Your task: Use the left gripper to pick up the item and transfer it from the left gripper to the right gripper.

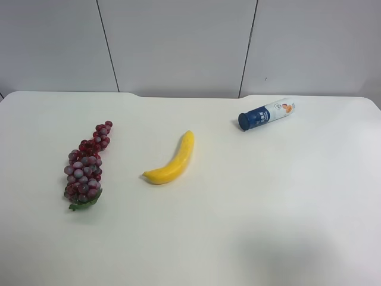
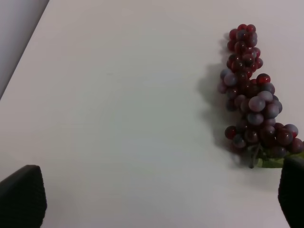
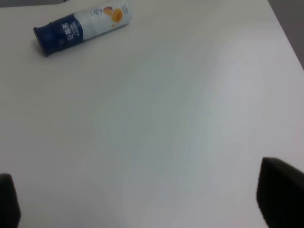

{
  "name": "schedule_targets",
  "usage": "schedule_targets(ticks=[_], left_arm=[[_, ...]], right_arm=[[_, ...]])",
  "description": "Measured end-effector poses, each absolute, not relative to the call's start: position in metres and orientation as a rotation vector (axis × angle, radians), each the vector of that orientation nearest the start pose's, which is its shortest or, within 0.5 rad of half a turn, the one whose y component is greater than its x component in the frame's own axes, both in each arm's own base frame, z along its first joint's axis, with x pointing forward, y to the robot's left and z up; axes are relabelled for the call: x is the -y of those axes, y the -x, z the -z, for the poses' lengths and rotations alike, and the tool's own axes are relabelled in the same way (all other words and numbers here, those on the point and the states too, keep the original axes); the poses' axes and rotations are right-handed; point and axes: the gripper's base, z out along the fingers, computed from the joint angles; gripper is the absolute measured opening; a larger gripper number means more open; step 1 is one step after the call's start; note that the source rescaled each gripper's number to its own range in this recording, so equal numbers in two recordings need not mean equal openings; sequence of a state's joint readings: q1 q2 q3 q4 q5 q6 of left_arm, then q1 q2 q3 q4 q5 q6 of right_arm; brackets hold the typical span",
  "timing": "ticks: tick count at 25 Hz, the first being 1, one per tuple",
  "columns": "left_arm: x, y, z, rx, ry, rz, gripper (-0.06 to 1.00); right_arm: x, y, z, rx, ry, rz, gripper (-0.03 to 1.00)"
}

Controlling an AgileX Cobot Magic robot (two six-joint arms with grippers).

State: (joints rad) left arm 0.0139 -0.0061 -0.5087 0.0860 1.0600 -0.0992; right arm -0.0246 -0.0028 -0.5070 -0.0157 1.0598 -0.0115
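Two claws gape empty: left claw [image 2: 156, 199] near the grapes [image 2: 251, 95], probably the item, lying on the worktop [image 1: 238, 226]; right claw [image 3: 145, 197] well apart. Left should centre over the bunch's thick middle, then descend before closing.

Three things lie well apart on my counter [image 1: 238, 226] in the exterior high view: the grapes [image 1: 87, 164] at its left, the banana [image 1: 171, 159] in the middle, the canister [image 1: 266, 114] at its right and farther back. The grapes lie near my left claw [image 2: 156, 199]; the canister seems well beyond my right claw [image 3: 142, 199].
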Motion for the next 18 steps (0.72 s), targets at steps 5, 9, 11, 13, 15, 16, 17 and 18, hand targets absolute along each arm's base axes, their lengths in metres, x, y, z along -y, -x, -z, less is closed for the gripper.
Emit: schedule_targets(ticks=[5, 9, 11, 13, 15, 16, 17, 18], left_arm=[[-0.007, 0.007, -0.28, -2.023, 0.119, -0.049, 1.0], [-0.007, 0.007, -0.28, -2.023, 0.119, -0.049, 1.0], [-0.007, 0.007, -0.28, -2.023, 0.118, -0.049, 1.0], [-0.007, 0.005, -0.28, -2.034, 0.118, -0.05, 1.0], [-0.007, 0.0, -0.284, -2.069, 0.119, -0.049, 1.0], [-0.006, -0.005, -0.288, -2.089, 0.117, -0.046, 1.0], [-0.006, -0.009, -0.293, -2.109, 0.112, -0.043, 1.0], [-0.006, -0.015, -0.299, -2.135, 0.103, -0.042, 1.0]], right_arm=[[0.001, 0.006, -0.279, -2.034, -0.014, 0.041, 1.0], [0.001, 0.006, -0.279, -2.034, -0.014, 0.041, 1.0], [0.001, 0.006, -0.279, -2.034, -0.014, 0.041, 1.0], [0.001, 0.006, -0.279, -2.034, -0.014, 0.041, 1.0], [0.001, 0.006, -0.279, -2.034, -0.014, 0.041, 1.0], [0.001, 0.006, -0.279, -2.034, -0.014, 0.041, 1.0], [0.001, 0.006, -0.279, -2.034, -0.014, 0.041, 1.0], [0.001, 0.006, -0.279, -2.034, -0.014, 0.041, 1.0]])
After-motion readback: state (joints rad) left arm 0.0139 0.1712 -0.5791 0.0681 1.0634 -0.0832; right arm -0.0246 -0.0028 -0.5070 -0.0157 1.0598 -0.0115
